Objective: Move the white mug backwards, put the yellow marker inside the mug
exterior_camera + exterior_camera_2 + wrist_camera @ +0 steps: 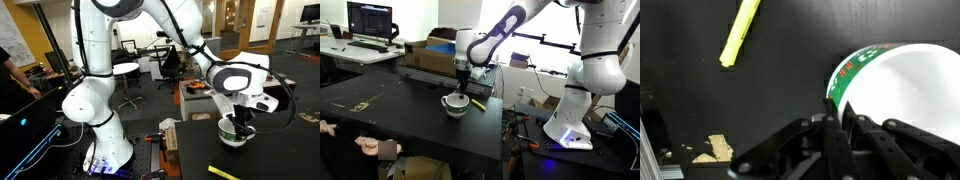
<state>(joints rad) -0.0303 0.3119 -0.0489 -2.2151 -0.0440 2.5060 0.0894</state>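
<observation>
The white mug is held just over the black table by my gripper. In the wrist view the mug shows its green and red patterned wall and white inside. My gripper is closed over the rim, one finger outside the wall and one inside. The yellow marker lies flat on the table apart from the mug. It also shows near the table's front edge in an exterior view. The mug's handle is hidden in the wrist view.
A cardboard box stands behind the table. A person's hands rest at a table corner. Tan scraps lie on the table. The table's right edge is close to the mug.
</observation>
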